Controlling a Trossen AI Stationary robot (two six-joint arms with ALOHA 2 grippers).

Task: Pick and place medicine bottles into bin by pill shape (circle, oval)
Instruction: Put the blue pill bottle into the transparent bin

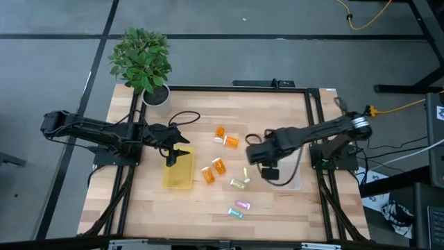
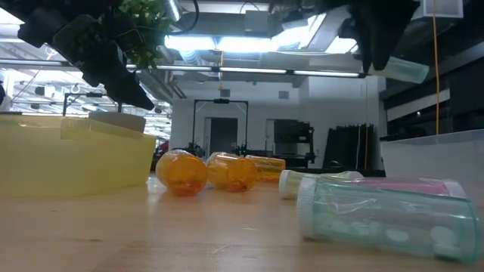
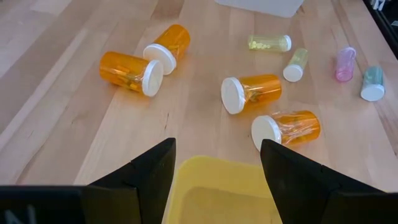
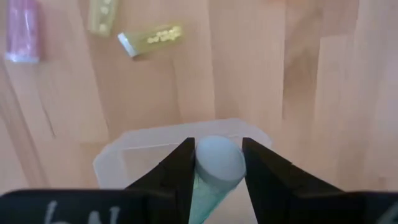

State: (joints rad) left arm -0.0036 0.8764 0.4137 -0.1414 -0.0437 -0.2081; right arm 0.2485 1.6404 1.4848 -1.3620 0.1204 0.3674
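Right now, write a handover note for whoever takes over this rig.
Right hand: shut on a green vial, held over the clear bin.
Left hand: open and empty above the yellow bin.
On the table: four orange bottles, two yellow vials, a purple vial, another green vial.
Done: nothing seen in either bin.
Left: drop the held vial, then sort the eight others.

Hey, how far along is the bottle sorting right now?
Early on. Nothing shows as sorted yet: what can be seen of the yellow tray is bare. In hand: the right claw grips a green vial above the clear tray. The left claw is open over the yellow tray. Left on the table: four orange bottles, two yellow vials, a pink vial and another green vial.
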